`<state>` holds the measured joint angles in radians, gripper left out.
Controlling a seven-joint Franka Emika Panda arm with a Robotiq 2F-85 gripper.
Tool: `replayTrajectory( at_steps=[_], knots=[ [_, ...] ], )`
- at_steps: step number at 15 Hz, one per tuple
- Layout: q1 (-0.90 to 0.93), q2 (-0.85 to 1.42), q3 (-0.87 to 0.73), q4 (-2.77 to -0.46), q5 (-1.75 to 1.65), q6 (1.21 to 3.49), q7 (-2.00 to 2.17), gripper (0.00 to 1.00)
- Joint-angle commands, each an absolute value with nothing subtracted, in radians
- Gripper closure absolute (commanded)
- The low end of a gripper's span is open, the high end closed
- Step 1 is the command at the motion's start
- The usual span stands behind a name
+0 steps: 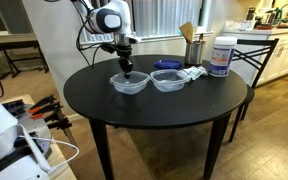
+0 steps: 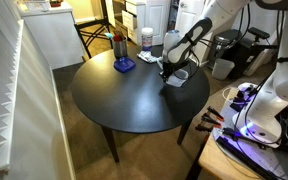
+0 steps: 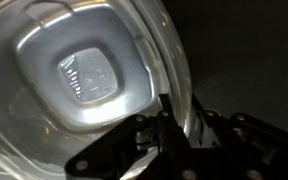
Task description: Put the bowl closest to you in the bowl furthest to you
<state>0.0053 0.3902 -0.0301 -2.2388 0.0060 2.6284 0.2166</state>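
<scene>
Two clear plastic bowls sit side by side on the round black table [image 1: 104,105]. My gripper [image 1: 127,68] reaches down onto the rim of one clear bowl [image 1: 129,83]. The second clear bowl [image 1: 168,80] stands just beside it. In the wrist view the bowl [image 3: 84,75] fills the frame, and my gripper's fingers [image 3: 171,112] sit on either side of its rim, closing on it. The bowl looks to be resting on the table. In an exterior view my gripper [image 2: 167,72] is over a clear bowl [image 2: 179,79] near the table's edge.
A blue dish [image 1: 167,64], a crumpled white cloth [image 1: 191,73], a white tub [image 1: 221,55] and a metal cup with utensils [image 1: 194,48] stand at the back of the table. A chair [image 1: 259,55] stands behind it. A bench with tools [image 2: 239,140] is close by.
</scene>
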Motion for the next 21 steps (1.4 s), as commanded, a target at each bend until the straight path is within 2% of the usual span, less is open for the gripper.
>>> replayTrajectory(
  at_steps=[1, 2, 4, 7, 9, 16, 21],
  knots=[
    [0.015, 0.337, -0.039, -2.275, 0.02, 2.587, 0.217, 0.98],
    [0.015, 0.317, -0.033, -2.286, 0.027, 2.566, 0.216, 0.95],
    [0.007, 0.266, -0.006, -2.304, 0.069, 2.481, 0.2, 0.99],
    [0.02, 0.177, 0.018, -2.336, 0.114, 2.377, 0.216, 0.97],
    [0.031, 0.122, 0.021, -2.347, 0.123, 2.345, 0.239, 1.0],
    [0.01, -0.001, -0.021, -2.306, 0.027, 2.232, 0.326, 0.99],
    [-0.05, -0.003, -0.077, -2.229, 0.01, 2.198, 0.269, 0.99]
  ],
)
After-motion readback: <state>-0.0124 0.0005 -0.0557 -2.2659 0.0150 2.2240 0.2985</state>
